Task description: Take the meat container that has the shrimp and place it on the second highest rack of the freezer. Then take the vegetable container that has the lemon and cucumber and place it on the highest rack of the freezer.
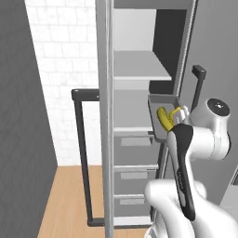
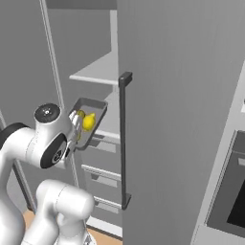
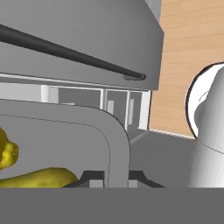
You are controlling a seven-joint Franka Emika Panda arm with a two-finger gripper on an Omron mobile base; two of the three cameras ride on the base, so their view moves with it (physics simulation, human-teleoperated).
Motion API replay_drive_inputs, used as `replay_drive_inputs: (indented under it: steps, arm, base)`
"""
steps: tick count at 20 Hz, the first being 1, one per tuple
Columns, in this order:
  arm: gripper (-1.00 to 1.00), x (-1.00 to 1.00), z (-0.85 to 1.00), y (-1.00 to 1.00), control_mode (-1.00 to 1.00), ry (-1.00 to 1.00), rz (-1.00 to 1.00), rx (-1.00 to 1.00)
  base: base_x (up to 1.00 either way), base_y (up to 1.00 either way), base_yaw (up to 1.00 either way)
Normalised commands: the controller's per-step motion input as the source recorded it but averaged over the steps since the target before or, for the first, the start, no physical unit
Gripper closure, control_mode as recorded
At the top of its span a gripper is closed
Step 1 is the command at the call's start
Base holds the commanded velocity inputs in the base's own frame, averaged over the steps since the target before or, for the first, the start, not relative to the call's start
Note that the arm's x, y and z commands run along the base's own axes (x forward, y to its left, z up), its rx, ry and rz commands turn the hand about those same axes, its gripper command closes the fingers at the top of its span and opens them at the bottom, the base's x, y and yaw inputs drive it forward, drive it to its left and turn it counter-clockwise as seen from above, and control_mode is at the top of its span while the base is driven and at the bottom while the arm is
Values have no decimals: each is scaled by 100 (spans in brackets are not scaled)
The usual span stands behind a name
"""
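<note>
Our jaws are clamped on the rim of the vegetable container (image 3: pixel 118 144): in the hand view the two dark tips stand one on each side of the tray's grey wall at the bottom of the picture, with the gripper (image 3: pixel 116 177) centred on that wall. From the jaws, the tray's hollow spreads toward nine o'clock, and in it we see the cucumber (image 3: pixel 41 177) lying low at about eight o'clock and the lemon (image 3: pixel 6 154) just above it at the left edge. In the left base view the container (image 1: pixel 160 100) is held tilted in the air in front of the open freezer (image 1: pixel 139 69), its mouth turned toward us, with the cucumber (image 1: pixel 163 118) and the gripper (image 1: pixel 179 114) at its lower right, around four o'clock. In the right base view the tray (image 2: pixel 91 125) hangs tipped at about two o'clock from the wrist, the lemon (image 2: pixel 89 122) bright inside it and the gripper (image 2: pixel 76 119) at its nine o'clock edge. A light shelf plate (image 2: pixel 98 72) of the freezer sits above the tray at twelve o'clock, apart from it. The long black bar handle (image 2: pixel 125 139) stands just to the tray's three o'clock side.
</note>
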Motion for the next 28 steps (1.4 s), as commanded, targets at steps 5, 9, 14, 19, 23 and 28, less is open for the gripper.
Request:
replay_drive_inputs:
  steps: [5, 9, 14, 19, 23, 28]
  arm:
    - [100, 28, 24, 11, -100, 0, 1, -1]
    - [100, 41, 73, 0, -100, 0, 0, 0]
    - [100, 39, 92, 0, -100, 2, 0, 0]
    - [100, 42, 81, 0, -100, 7, 0, 0]
    - [100, 61, 19, 1, -100, 8, -4, 0]
    - [100, 93, -2, 0, -100, 1, -8, 0]
  base:
    - [0, 0, 0]
    - [0, 0, 0]
    - [0, 0, 0]
    - [0, 0, 0]
    - [0, 0, 0]
    - [0, 0, 0]
